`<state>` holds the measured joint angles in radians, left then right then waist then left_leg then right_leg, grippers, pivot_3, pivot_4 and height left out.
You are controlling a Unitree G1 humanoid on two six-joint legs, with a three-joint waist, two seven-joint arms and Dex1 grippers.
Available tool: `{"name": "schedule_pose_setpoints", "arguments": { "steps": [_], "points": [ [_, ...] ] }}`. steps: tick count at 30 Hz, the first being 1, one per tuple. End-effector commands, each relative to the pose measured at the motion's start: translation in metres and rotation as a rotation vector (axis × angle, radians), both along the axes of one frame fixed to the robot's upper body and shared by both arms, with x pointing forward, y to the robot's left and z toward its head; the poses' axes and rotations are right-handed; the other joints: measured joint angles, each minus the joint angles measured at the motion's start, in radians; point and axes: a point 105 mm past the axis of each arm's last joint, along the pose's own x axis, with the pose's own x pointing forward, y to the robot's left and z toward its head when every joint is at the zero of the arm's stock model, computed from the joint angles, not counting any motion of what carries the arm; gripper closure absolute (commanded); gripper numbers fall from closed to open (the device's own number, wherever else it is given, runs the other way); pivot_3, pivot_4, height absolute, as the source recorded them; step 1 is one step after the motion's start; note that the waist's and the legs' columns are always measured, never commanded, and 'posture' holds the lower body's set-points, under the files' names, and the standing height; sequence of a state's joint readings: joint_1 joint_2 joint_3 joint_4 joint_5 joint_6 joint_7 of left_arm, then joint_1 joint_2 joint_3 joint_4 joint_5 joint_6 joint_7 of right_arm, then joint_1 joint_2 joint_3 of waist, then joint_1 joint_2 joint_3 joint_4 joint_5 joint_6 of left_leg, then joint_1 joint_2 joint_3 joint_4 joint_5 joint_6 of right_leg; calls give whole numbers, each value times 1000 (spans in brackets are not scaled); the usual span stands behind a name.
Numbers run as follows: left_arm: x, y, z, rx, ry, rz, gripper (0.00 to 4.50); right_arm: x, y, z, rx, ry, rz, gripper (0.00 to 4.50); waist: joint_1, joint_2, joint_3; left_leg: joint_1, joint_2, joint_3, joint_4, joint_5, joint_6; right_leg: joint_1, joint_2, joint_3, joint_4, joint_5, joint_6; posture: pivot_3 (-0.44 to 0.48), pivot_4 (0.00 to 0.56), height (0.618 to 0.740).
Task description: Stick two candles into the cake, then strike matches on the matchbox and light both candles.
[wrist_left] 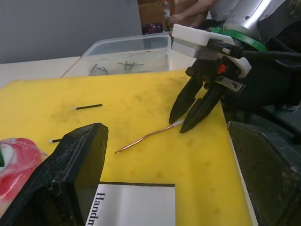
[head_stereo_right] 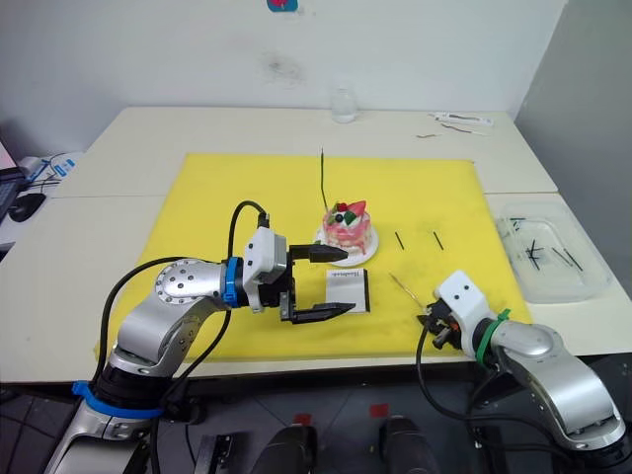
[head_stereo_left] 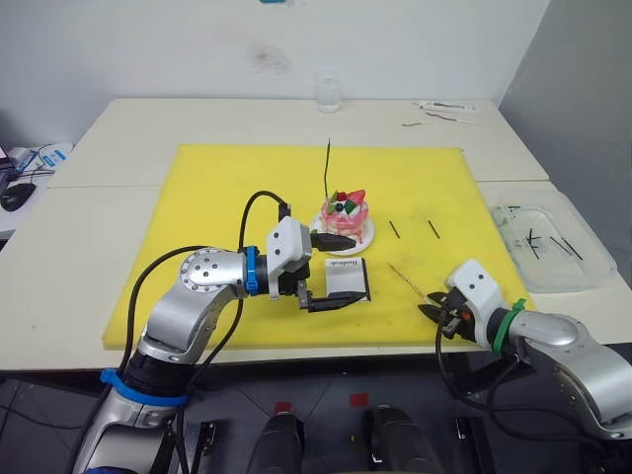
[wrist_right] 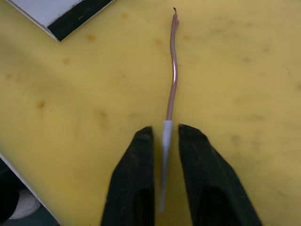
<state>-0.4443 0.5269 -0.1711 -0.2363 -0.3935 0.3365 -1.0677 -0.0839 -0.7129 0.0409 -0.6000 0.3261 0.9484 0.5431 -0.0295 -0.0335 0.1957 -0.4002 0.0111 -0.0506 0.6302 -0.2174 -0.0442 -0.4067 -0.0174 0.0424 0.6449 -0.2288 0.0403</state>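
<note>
so the right gripper has its two black fingers down on the yellow mat, open around the pale end of the thin tan wire-like candle, which lies flat on the mat, pointing toward the flat white matchbox with the black strip. the other candle, a thin dark-greenish stick, already stands upright in the small round pink-and-white cake with strawberry on top. the left gripper hovers with fingers spread wide, one by the cake and one over the matchbox. my worry: the candle is bendy and the fingers are only around its end, so lifting it could make it droop, swing or slip out of the fingers. pushing it into the cake from that far end may just buckle it, or shove the cake on its plate. the left gripper is also close enough to bump the cake. two short dark matches lie on the mat beside the cake, untouched.
</note>
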Motion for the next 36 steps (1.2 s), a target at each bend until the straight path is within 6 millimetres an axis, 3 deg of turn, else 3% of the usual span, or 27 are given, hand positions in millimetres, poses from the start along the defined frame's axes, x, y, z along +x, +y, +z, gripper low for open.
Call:
{"name": "schedule_pose_setpoints", "arguments": {
  "steps": [1,8,14,20,23,28,33,36],
  "points": [
    [-9,-9,7,-17,-27,-50,0,1,-11,9,-27,-21,-16,4460,0,0,0,0,0,0,0,0,0,0,0,0,0,0,0,0,150,740],
    [-16,-21,8,-46,-22,-100,0,-3,-53,35,-116,-31,-11,4460,3,0,0,0,-1,0,0,0,0,0,-1,0,0,0,0,0,150,740],
    [-19,-33,7,-47,-29,-151,0,-15,-84,24,-184,30,29,4460,3,0,0,0,0,0,0,0,0,0,0,0,-1,0,0,0,150,740],
    [-10,-35,8,-57,-42,-130,0,-12,-99,18,-234,42,29,4460,-2,0,0,1,-1,1,1,0,0,0,0,1,0,0,1,0,150,740],
    [-12,-36,7,-61,-37,-134,0,-14,-103,19,-254,55,37,3788,-1,0,0,0,-1,1,1,0,0,0,0,1,0,0,0,0,150,740],
    [-16,-39,6,-67,-27,-140,0,-13,-108,30,-297,65,59,2046,0,0,0,0,-1,1,0,0,0,0,0,1,-1,1,2,0,150,740],
    [-25,-52,3,-33,-29,-188,0,-12,-91,68,-372,154,184,260,-6,5,0,1,-1,3,1,0,0,0,-1,3,0,1,2,0,150,740],
    [-28,-60,3,-16,-44,-200,0,-10,-90,72,-429,224,203,260,-2,5,0,1,1,2,2,0,0,0,0,1,0,0,1,0,150,740]
  ]
}}
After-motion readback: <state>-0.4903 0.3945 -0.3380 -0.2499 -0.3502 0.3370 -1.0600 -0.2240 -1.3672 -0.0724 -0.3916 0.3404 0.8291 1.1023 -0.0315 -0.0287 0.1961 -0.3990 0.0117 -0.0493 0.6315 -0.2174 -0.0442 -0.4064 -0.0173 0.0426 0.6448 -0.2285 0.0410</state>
